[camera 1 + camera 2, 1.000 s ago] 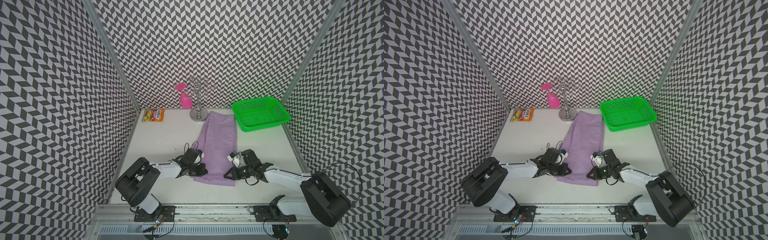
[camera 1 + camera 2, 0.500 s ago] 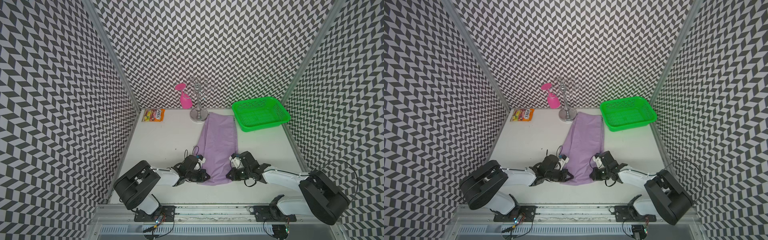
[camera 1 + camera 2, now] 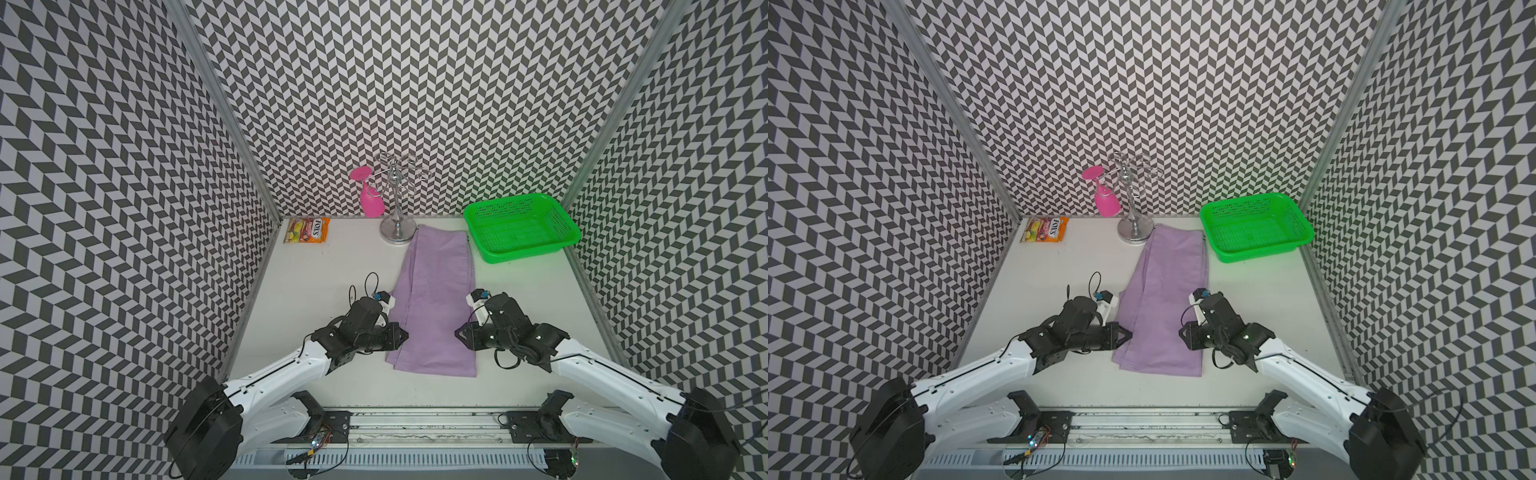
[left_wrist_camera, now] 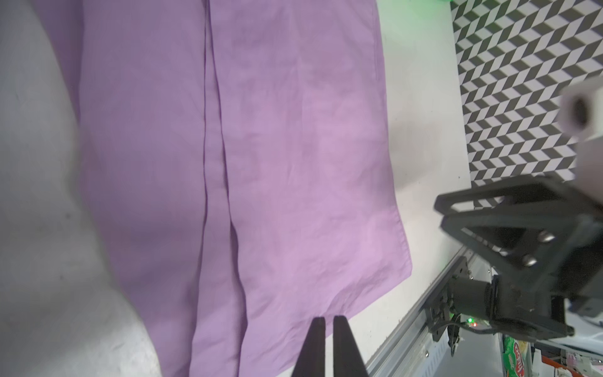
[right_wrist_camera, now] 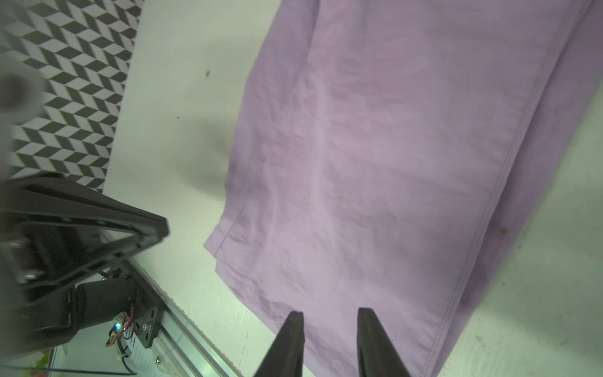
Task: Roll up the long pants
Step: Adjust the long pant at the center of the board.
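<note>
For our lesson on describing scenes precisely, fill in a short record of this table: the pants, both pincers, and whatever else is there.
Pants: lilac, lying flat lengthwise mid-table, not yet rolled
Left pincer: at the pants' left edge, barely parted, empty
Right pincer: at the pants' right edge, open, empty
Far edge: snack packet, metal stand with pink glass hanging, green basket

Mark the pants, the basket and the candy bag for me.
pants (image 3: pixel 436 299): in a top view, middle of the cloth.
basket (image 3: pixel 528 252): in a top view, its front wall.
candy bag (image 3: pixel 307 230): in a top view, centre of the packet.
</note>
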